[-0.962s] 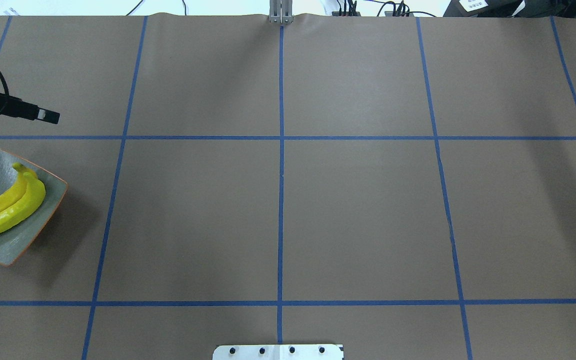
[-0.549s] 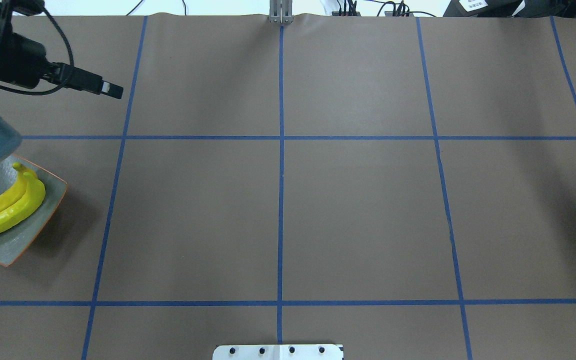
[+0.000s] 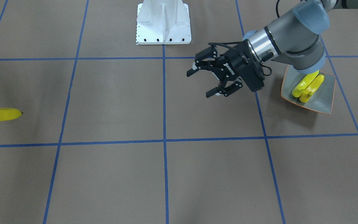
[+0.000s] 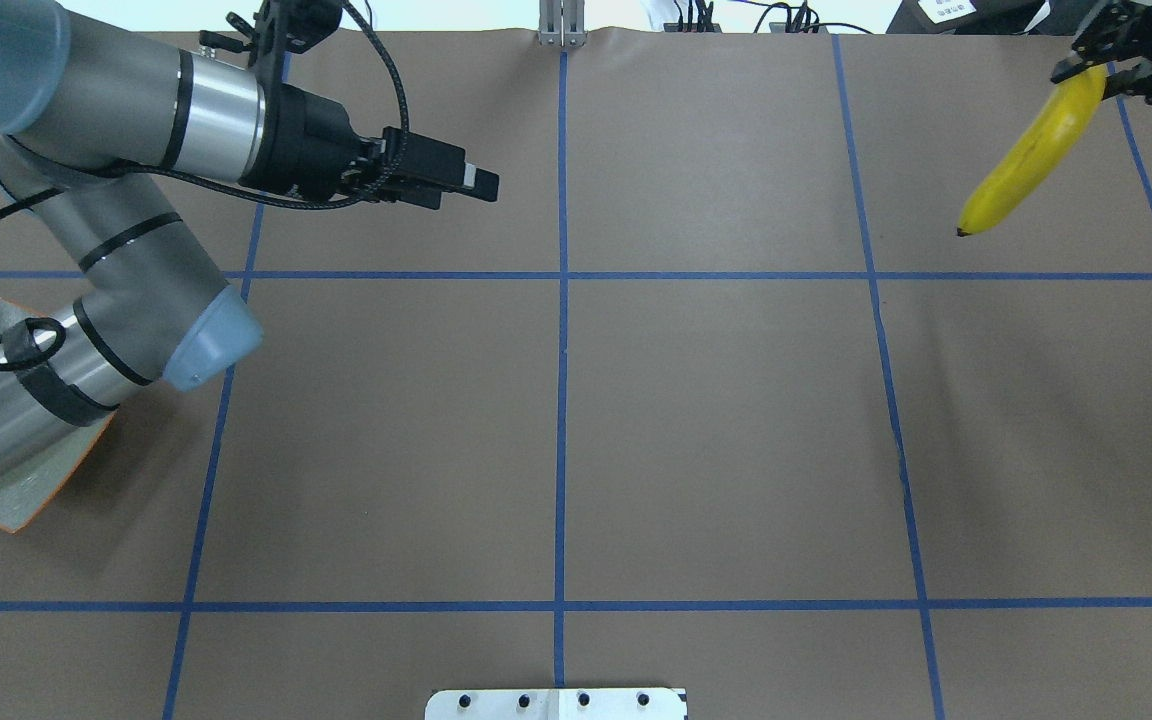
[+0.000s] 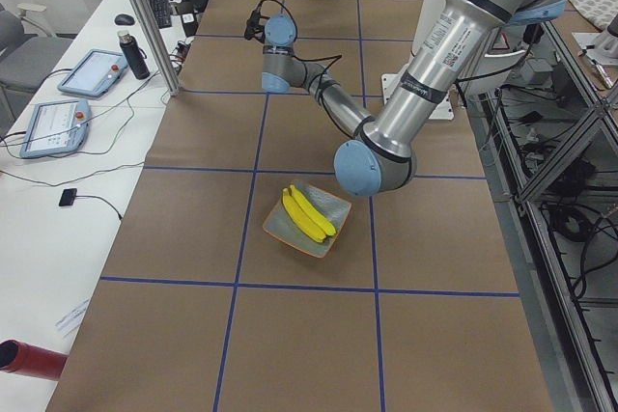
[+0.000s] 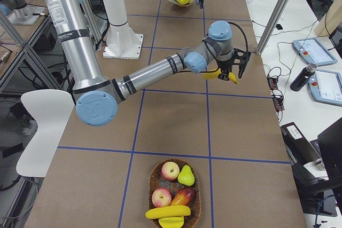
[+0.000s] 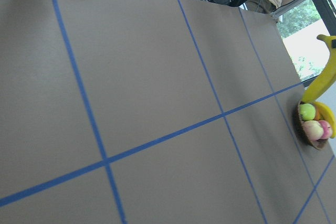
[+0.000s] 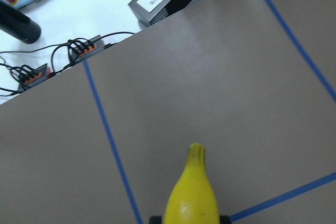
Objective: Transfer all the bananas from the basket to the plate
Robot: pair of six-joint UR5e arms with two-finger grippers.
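Two yellow bananas (image 3: 308, 84) lie side by side on the grey, orange-rimmed plate (image 3: 325, 102); they also show in the exterior left view (image 5: 307, 214). My left gripper (image 3: 202, 81) is open and empty, in the air to the view's left of the plate. In the overhead view my left arm hides most of the plate (image 4: 24, 492). My right gripper (image 4: 1091, 72) is shut on a third banana (image 4: 1031, 155), which hangs tip-down above the table. A fourth banana (image 6: 166, 212) lies in the basket (image 6: 151, 180).
The wicker basket also holds apples, a pear and a mango, and stands at the table end on my right. The white robot base (image 3: 163, 23) is at the table edge. Blue tape lines cross the brown table cover.
My left arm has swung in from the left edge to the right and now covers the plate. My right gripper has come into view at the top right with a banana.
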